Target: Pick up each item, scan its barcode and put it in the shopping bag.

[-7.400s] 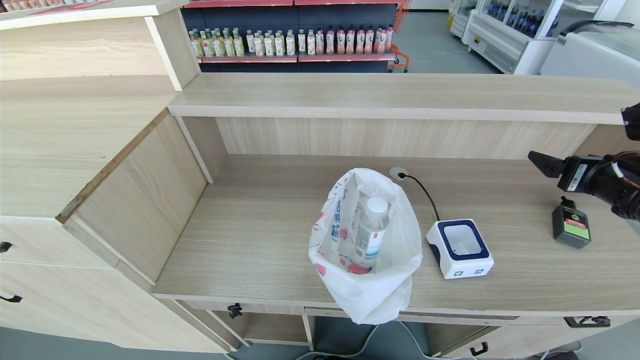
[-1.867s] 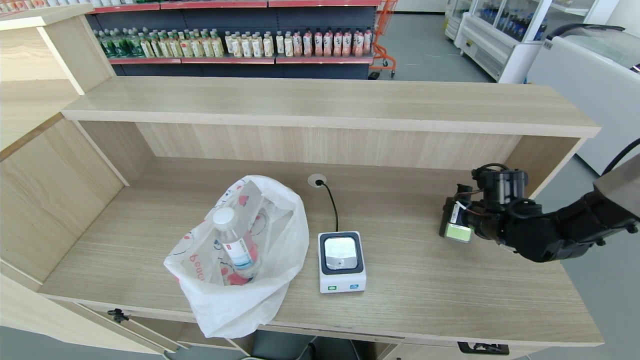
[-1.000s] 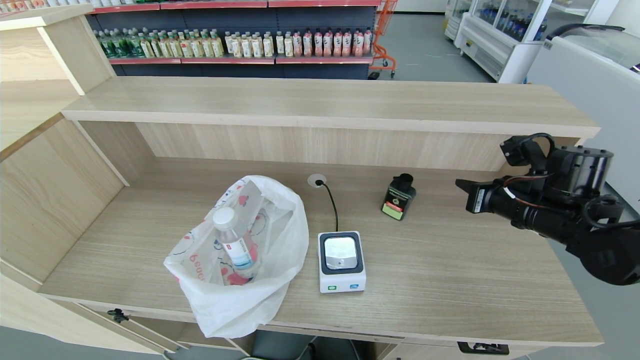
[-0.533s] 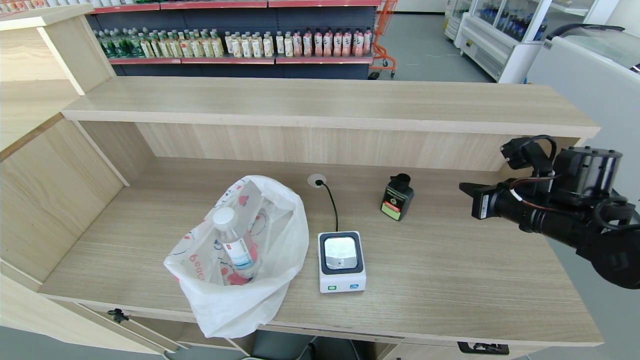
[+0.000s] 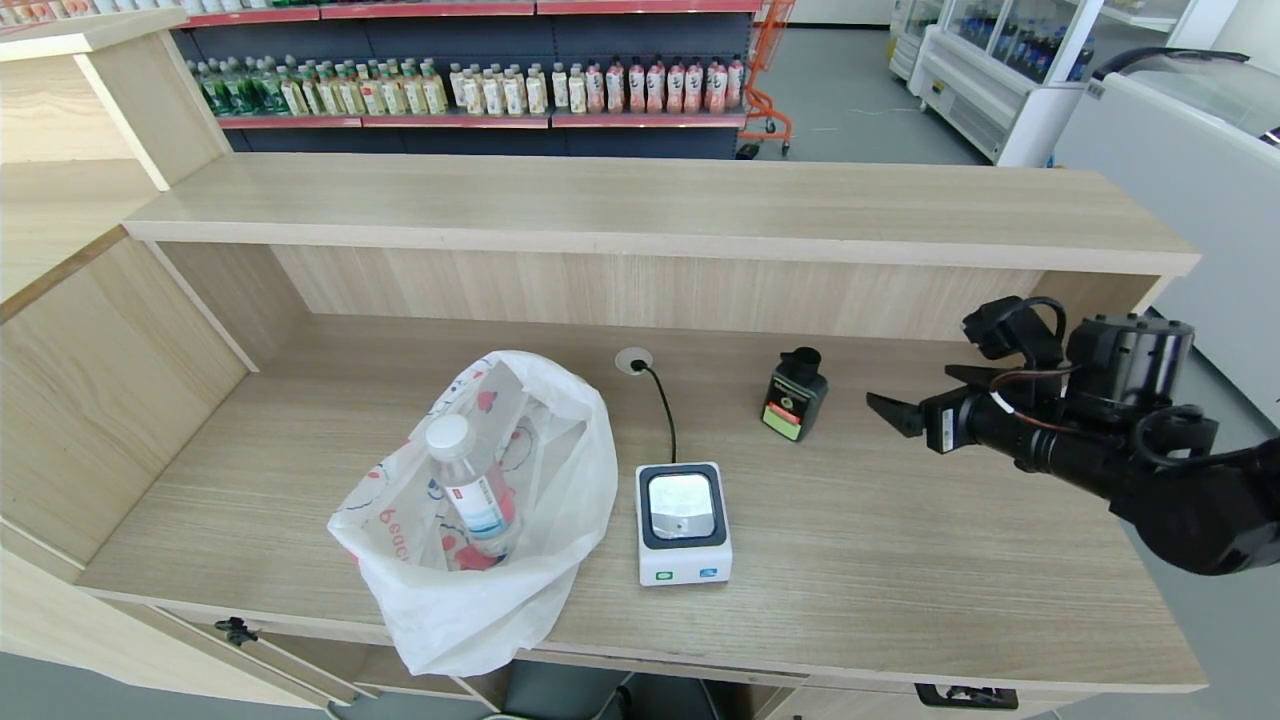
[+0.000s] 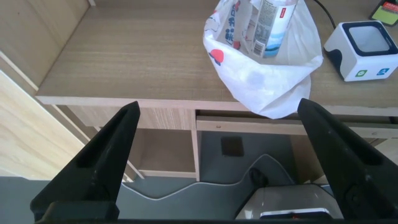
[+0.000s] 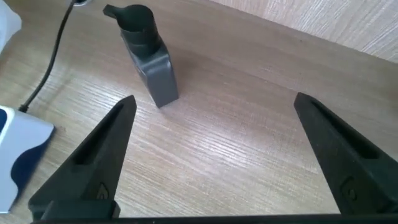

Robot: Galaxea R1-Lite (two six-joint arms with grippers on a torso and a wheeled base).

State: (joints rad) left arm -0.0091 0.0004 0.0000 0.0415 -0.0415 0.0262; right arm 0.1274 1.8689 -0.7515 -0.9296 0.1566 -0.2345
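The small dark bottle (image 5: 793,396) stood upright on the counter (image 5: 900,560), long axis vertical, ahead of the right gripper (image 5: 908,385), whose fingers were spread wide and empty, while the left gripper (image 6: 217,106), likewise spread, was well apart from it.

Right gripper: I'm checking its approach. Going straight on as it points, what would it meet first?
Probably the dark pump bottle standing on the counter. It sits off-centre ahead of the open right gripper, so one finger may touch first; depth is unclear.
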